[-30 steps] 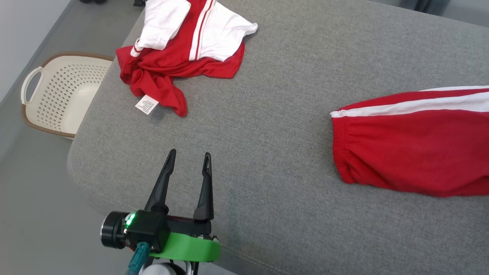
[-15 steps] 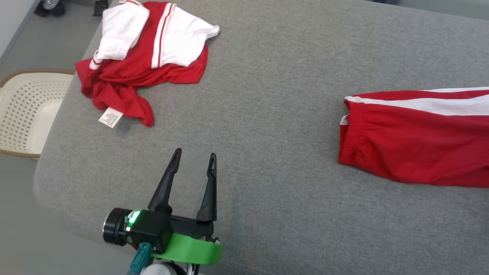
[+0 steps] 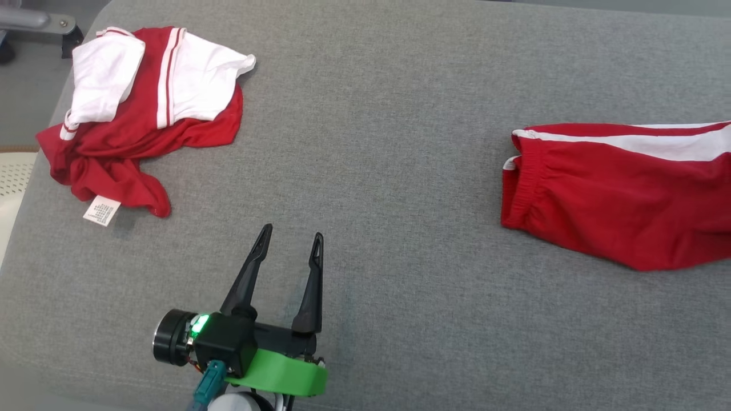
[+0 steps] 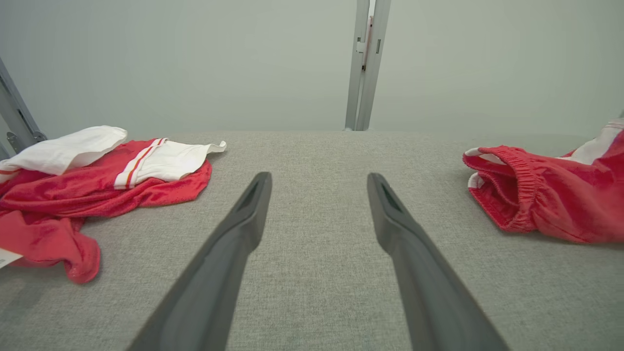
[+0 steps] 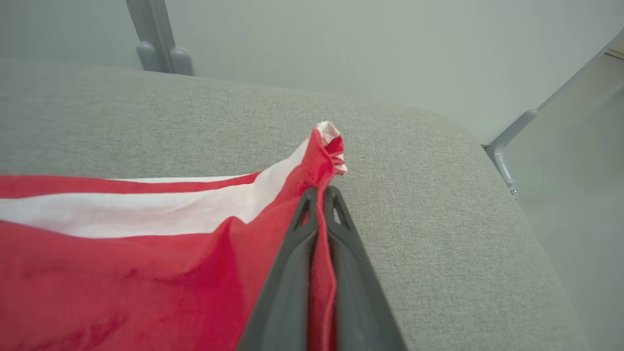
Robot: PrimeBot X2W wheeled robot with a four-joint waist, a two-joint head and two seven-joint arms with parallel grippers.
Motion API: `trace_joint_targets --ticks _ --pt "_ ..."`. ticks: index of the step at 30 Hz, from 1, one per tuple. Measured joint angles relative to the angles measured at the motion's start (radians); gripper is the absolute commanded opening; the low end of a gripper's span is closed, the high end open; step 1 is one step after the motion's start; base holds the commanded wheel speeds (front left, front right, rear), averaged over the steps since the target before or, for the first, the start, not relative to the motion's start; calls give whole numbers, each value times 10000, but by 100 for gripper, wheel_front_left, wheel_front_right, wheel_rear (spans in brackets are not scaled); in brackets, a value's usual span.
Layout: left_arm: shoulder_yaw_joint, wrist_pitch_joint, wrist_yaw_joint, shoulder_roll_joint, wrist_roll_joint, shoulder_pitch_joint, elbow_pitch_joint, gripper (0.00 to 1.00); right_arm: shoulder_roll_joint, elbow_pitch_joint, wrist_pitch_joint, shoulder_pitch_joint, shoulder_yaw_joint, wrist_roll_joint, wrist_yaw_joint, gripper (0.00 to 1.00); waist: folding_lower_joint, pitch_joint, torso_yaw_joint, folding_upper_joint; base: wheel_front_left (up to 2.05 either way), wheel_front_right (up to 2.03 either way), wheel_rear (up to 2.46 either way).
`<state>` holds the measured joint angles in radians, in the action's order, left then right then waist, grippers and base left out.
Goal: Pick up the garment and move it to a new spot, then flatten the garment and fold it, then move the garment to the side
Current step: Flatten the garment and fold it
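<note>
The right gripper (image 5: 321,195) has just closed tight on a bunched edge of the red striped pants (image 5: 122,273), which lie at the right of the grey surface (image 3: 371,142), and lifting has already begun. The left gripper (image 3: 291,233) hovers low over bare fabric, pointing forward, spread wide and empty, with the crumpled jersey (image 3: 131,114) off to its left.

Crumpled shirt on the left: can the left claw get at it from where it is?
Probably yes. The left claw is open, and only bare cushion lies between it and the shirt, ahead to its left.
</note>
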<state>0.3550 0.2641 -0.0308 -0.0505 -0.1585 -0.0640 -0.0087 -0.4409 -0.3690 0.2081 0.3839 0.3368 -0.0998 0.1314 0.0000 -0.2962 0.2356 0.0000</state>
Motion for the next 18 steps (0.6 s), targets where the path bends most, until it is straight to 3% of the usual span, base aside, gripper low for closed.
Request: trace_joint_targets --ticks 9,18 --pt "81 0 -52 4 0 16 188 100 1204 1457 -359 191 -1570 -59 0 0 0 659 -230 0 0 0 0" --pt "268 0 -136 6 397 130 56 100 2909 1781 -698 -331 -2654 148 0 0 0 1072 159 0 0 0 0"
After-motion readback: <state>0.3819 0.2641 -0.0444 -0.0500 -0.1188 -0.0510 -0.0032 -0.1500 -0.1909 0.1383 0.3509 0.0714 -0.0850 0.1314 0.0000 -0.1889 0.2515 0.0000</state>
